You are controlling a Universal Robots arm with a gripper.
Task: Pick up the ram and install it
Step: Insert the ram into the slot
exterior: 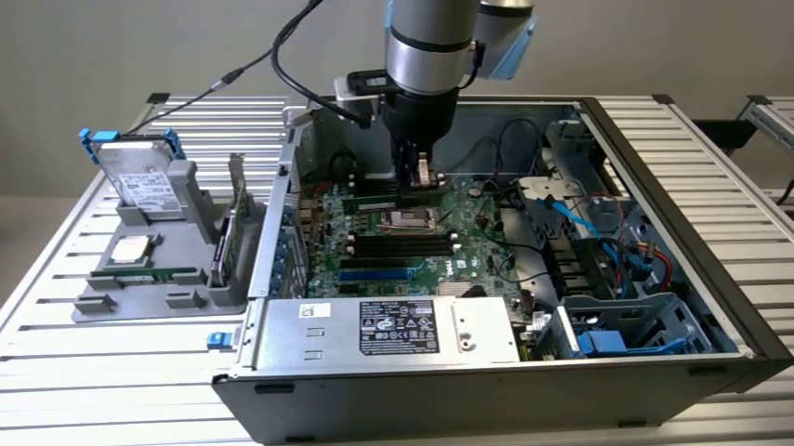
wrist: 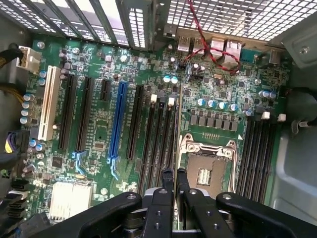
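The jaws stand almost shut, the two black fingertips (wrist: 167, 174) leaving only a thin gap, and they pinch the ram (exterior: 372, 198) by its top edge. The single green stick hangs level and on edge. Most of its length reaches out from the jaws toward the exterior view's left, low over the motherboard (wrist: 99, 134) inside the open computer case (exterior: 694, 367).

Directly under the jaws runs a bank of four long black memory slots (wrist: 158, 144), and the stick lines up along them. Whether it touches a slot cannot be told. Just beside the jaws lies one open processor socket (wrist: 205, 171) in a silver frame. Past the socket, on the side away from the jaws, is a second bank of four black slots (wrist: 257, 153).

Farther out across the board are the expansion slots, among them one blue (wrist: 117, 116) and one white (wrist: 47, 104). One red cable (wrist: 208, 47) loops near the rear ports, well beyond the jaws.

One silver power supply box (exterior: 385, 330) with a black label sits at the case's near wall. The arm (exterior: 430, 37) rises straight up from the jaws.

Well apart from the jaws, outside the case on the slatted desk (exterior: 125, 390), a grey holder (exterior: 186, 186) carries one hard drive (exterior: 139, 181), one square silver processor chip (exterior: 132, 249) and one expansion card (exterior: 233, 228) standing on edge.
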